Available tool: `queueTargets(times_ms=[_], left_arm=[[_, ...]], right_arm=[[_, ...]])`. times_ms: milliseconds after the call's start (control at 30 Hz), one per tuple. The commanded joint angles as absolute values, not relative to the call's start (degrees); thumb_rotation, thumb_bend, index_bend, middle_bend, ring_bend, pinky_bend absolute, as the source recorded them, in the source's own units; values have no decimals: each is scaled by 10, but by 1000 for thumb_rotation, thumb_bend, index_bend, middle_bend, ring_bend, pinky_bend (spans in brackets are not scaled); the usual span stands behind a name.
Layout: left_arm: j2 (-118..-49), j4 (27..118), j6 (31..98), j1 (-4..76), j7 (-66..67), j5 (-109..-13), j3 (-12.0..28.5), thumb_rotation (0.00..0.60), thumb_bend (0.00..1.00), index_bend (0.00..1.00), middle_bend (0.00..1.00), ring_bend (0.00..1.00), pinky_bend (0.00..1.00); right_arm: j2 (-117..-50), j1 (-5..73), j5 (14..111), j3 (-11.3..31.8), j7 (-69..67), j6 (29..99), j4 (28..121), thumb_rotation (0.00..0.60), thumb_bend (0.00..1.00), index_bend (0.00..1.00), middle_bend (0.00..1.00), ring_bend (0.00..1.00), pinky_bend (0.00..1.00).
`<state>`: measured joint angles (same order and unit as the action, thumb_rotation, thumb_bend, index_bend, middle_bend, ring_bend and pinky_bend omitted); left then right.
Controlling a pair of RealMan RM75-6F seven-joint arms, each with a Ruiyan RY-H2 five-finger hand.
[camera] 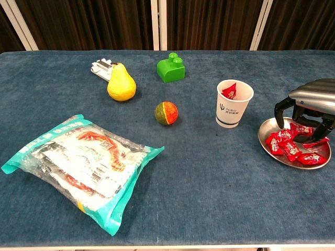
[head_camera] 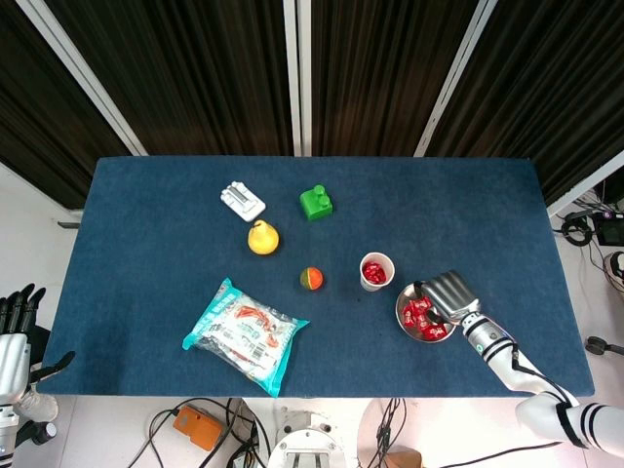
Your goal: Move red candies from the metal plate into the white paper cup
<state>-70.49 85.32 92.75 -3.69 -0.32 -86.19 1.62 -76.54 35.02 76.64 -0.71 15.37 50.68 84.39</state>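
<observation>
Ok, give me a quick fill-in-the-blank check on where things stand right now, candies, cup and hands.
1. The right hand hangs over the metal ____ with its fingers down among the red candies.
2. The white paper cup already holds at least one ____ candy.
3. The ball lies between the cup and the yellow ____.

Missing words: plate; red; pear

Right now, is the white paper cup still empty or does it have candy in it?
Not empty. The white paper cup stands upright with red candy showing inside its rim in both views. How many pieces it holds cannot be told.
</observation>
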Motion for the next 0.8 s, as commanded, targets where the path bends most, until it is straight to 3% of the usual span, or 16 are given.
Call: queueTargets(times_ms=[33, 233, 467, 800], left_arm=[[-705, 853, 927, -38, -4, -859, 16, 600, 0, 0, 0, 0, 0], [-705, 851, 925, -37, -4, -859, 17, 600, 0, 0, 0, 0, 0], [-706, 849, 924, -37, -7, -858, 17, 600, 0, 0, 0, 0, 0], [-705, 851, 925, -35, -6, -862, 18, 600, 0, 0, 0, 0, 0]], right_arm=[[-771, 352, 763, -6, 154, 501, 836, 600, 438, 528, 921, 1000, 1000], [-783, 354, 759, -4, 154, 493, 819, 600, 438, 557, 921, 1000, 1000], [-796, 352, 758, 1, 151, 498, 805, 600, 501, 689, 921, 1000, 1000], [-735, 359, 786, 57, 75, 553, 899, 600, 509, 690, 921, 1000, 1000]])
